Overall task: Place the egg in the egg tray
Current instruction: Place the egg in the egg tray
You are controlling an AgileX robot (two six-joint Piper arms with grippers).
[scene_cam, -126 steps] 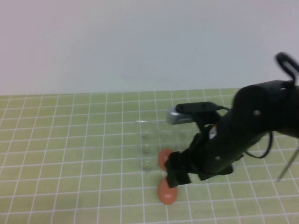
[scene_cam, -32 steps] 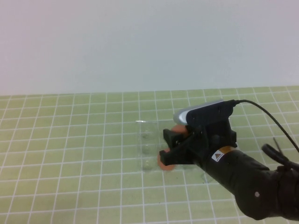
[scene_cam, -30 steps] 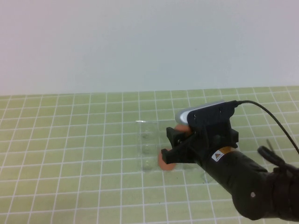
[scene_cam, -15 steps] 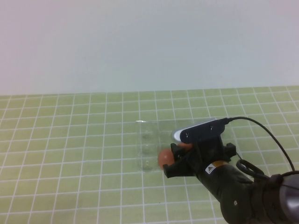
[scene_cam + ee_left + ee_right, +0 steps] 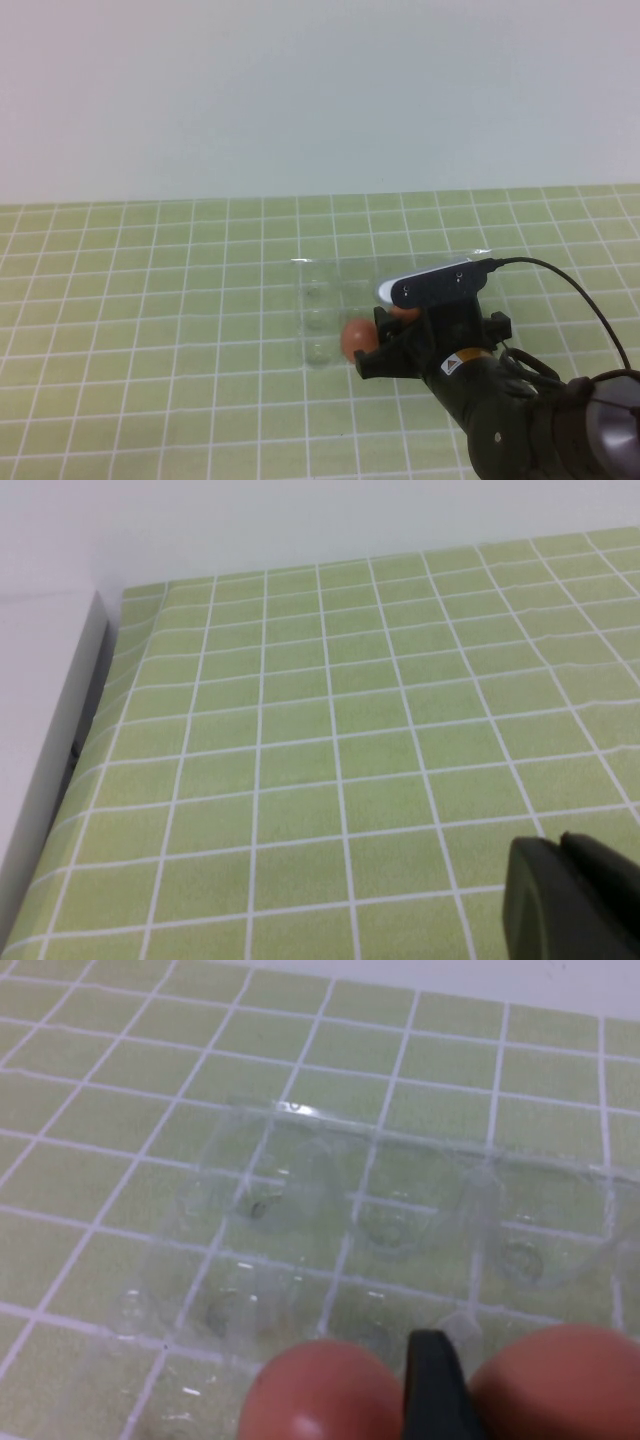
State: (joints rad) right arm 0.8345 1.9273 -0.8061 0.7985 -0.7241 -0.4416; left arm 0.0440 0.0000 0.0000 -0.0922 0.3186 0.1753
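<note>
The green gridded table (image 5: 150, 300) lies bare on the whole left half and along the near edge, with a white wall behind its far edge. In the left wrist view a pale raised border (image 5: 50, 770) runs along one side of the table. The clear egg tray (image 5: 330, 295) sits near the middle, its left columns of cups unfilled and its right part hidden under the right arm.

The right tool (image 5: 385, 345) hangs over the tray's near right area. One egg (image 5: 354, 340) shows just left of the tool's dark fingers (image 5: 375, 362), at the tray's near row; a second orange egg (image 5: 405, 313) peeks out under the wrist camera housing. In the right wrist view one dark fingertip (image 5: 438, 1380) stands between the two eggs, touching or nearly touching both; the tool still grips the right-hand egg.

The left tool (image 5: 570, 900) is parked high over bare table, apart from everything, its fingers pressed together
</note>
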